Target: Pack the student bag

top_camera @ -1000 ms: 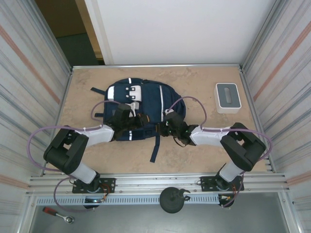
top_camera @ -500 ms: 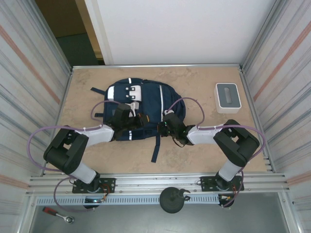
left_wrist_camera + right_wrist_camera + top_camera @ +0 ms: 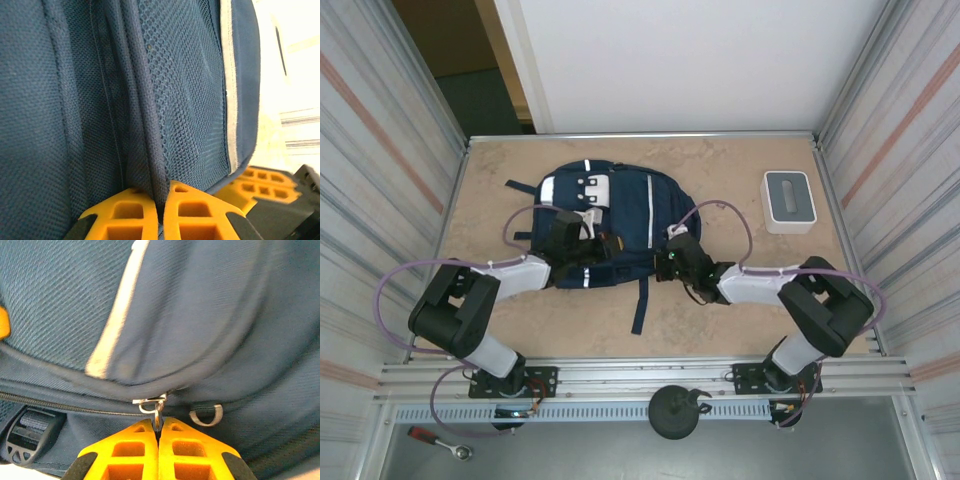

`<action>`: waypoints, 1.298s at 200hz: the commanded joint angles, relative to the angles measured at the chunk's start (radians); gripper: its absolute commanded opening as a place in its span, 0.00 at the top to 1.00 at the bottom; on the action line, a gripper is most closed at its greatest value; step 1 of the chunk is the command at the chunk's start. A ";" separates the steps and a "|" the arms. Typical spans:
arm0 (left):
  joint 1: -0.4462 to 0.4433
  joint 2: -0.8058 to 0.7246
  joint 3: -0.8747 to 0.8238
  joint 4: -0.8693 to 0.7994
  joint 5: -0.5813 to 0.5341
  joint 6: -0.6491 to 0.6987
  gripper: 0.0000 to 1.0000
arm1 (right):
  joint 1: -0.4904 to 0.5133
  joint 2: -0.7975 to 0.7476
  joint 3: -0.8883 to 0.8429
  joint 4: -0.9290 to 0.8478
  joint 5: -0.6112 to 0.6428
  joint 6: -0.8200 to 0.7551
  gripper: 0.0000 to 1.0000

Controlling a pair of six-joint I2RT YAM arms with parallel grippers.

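nothing legible — the student bag (image 3: 200, 315) fabric just ahead of the right gripper (image 3: 159, 426) bears no readable mark.

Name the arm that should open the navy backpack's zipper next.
Right. The right gripper is shut on the small silver metal zipper pull of the large navy-blue fabric backpack. The left gripper only pinches a piped seam, likely bracing the bag.

I work in a robot lab cell: beyond the aluminium rail (image 3: 620, 375) lies a beige tabletop (image 3: 720, 165) walled by ribbed panels (image 3: 380, 150); a ratchet (image 3: 440, 442) lies before the rail
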 commanded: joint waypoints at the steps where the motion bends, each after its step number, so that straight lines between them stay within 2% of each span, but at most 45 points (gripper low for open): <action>1: 0.061 -0.022 0.008 -0.056 -0.065 0.077 1.00 | -0.057 -0.061 -0.020 -0.097 0.064 -0.034 1.00; 45: 0.085 -0.024 0.038 -0.112 -0.045 0.130 1.00 | -0.089 -0.120 0.001 -0.161 0.048 -0.083 1.00; 76: 0.085 -0.089 0.047 -0.168 -0.080 0.213 0.60 | -0.093 -0.178 0.016 -0.180 -0.026 -0.102 1.00; 96: 0.066 -0.181 0.040 -0.215 -0.167 0.319 0.49 | -0.097 -0.216 0.033 -0.206 -0.074 -0.104 1.00; 113: -0.007 -0.255 0.046 -0.258 -0.315 0.475 0.45 | -0.100 -0.235 0.044 -0.226 -0.096 -0.107 1.00; 124: -0.067 -0.286 0.045 -0.260 -0.411 0.585 0.43 | -0.103 -0.239 0.049 -0.235 -0.103 -0.109 1.00; 135: -0.111 -0.296 0.040 -0.240 -0.456 0.674 0.42 | -0.111 -0.233 0.051 -0.239 -0.120 -0.115 1.00; 161: -0.143 -0.252 0.057 -0.200 -0.335 0.848 0.41 | -0.163 -0.200 0.060 -0.251 -0.255 -0.117 1.00; 173: -0.175 -0.212 0.078 -0.208 -0.302 0.972 0.41 | -0.185 -0.193 0.062 -0.265 -0.288 -0.118 0.93; 188: -0.226 -0.162 0.104 -0.221 -0.338 1.156 0.40 | -0.212 -0.206 0.053 -0.276 -0.298 -0.114 0.86; 212: -0.283 -0.072 0.153 -0.232 -0.442 1.395 0.38 | -0.241 -0.228 0.041 -0.286 -0.310 -0.109 0.83; 237: -0.287 0.021 0.213 -0.270 -0.510 1.501 0.37 | -0.250 -0.224 0.033 -0.291 -0.324 -0.106 0.81; 259: -0.283 0.080 0.239 -0.287 -0.557 1.546 0.43 | -0.252 -0.230 0.019 -0.291 -0.327 -0.106 0.78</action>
